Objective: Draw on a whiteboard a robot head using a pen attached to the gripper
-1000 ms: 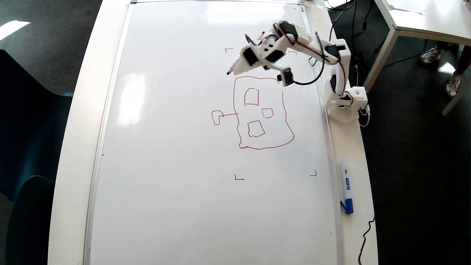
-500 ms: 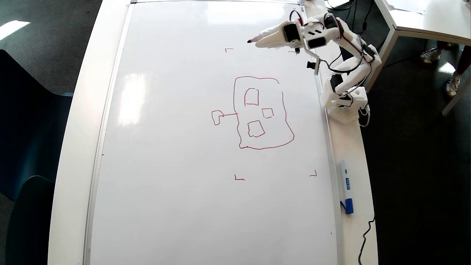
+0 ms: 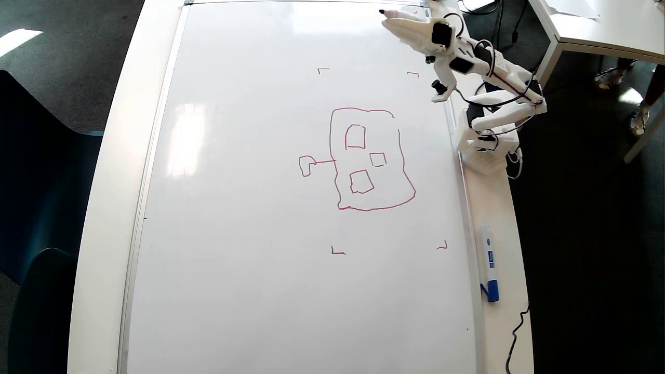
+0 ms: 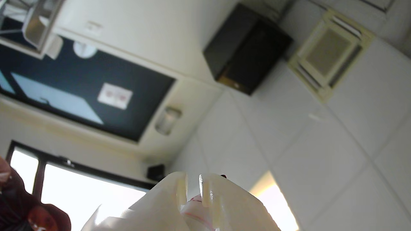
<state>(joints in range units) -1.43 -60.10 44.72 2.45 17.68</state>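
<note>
Overhead gripper point(image 3: 402, 21): clamping the pen point(image 3: 389, 12), tip pointing clear off the whiteboard point(image 3: 249, 208), probably since drawing's done.
Robot head point(image 3: 371, 158): sitting well below the gripper, looking complete.
Wrist view: facing ceiling.

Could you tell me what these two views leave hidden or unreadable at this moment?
- Wrist view: it faces the ceiling, so the whiteboard and robot head are out of frame.
- Wrist view: the gripper covers nearly all of the pen.
- Overhead view: print on the blue-capped marker is too small.
</note>
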